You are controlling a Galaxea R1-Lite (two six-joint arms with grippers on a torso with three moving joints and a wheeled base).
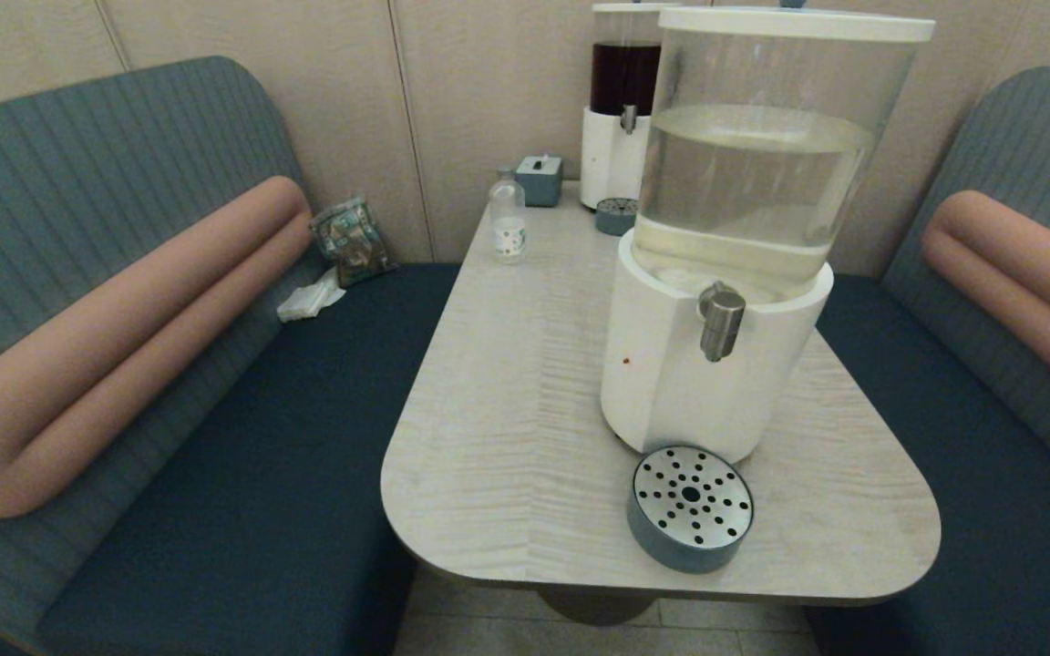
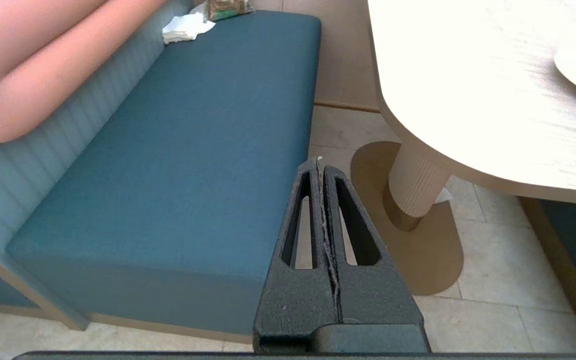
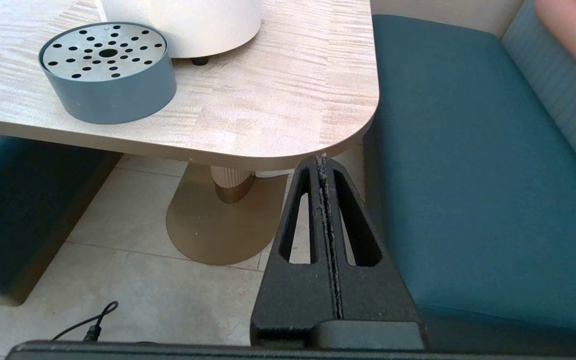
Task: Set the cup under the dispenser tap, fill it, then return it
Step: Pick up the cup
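Both pincers pressed shut and empty below the table edge, left gripper (image 2: 322, 162) by the bench, right gripper (image 3: 323, 159) just under the corner near the drip tray (image 3: 108, 75), tap (image 1: 722, 323) above it; no cup visible, so find it before reaching.

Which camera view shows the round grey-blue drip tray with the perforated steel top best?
The right wrist view: the round grey-blue drip tray appears large, its wall and holes clear. The head view shows it whole but smaller. The left wrist view misses it.
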